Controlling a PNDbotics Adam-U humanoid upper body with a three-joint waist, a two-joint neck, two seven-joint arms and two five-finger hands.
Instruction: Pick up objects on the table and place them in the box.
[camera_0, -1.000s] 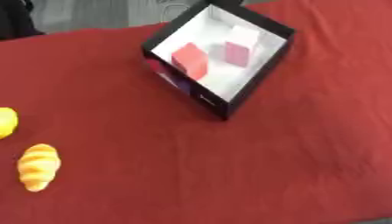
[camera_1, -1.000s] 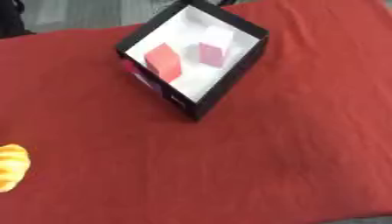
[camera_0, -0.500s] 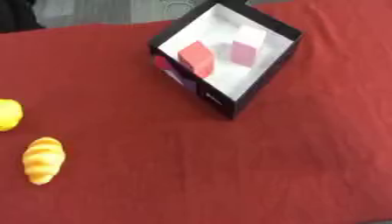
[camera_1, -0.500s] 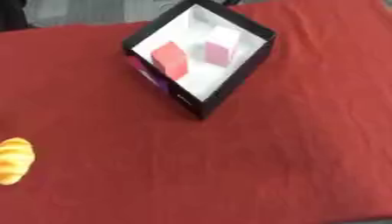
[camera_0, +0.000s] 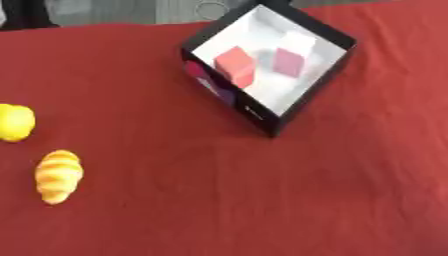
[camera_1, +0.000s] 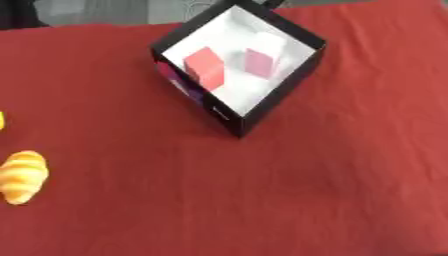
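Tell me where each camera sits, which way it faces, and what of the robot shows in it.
Left eye view: in the head, looking down at the red tablecloth, box, croissant and yellow fruit; no robot hand shows.
Right eye view: beside it, same downward look; no robot hand shows, and the fruit is nearly cut off.
Both share the box holding a red block and pink block.

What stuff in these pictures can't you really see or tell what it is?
- Robot's hands: neither shows in either eye view.
- Round yellow thing: cut by the left edge in the left eye view, nearly gone in the right eye view.
- Pale block in the box: blurred against the white floor; its edges are unclear.
- Red block and pink block: a little blurred, so what they are is unclear.
- Markings on the box's outer wall: too blurred to read.
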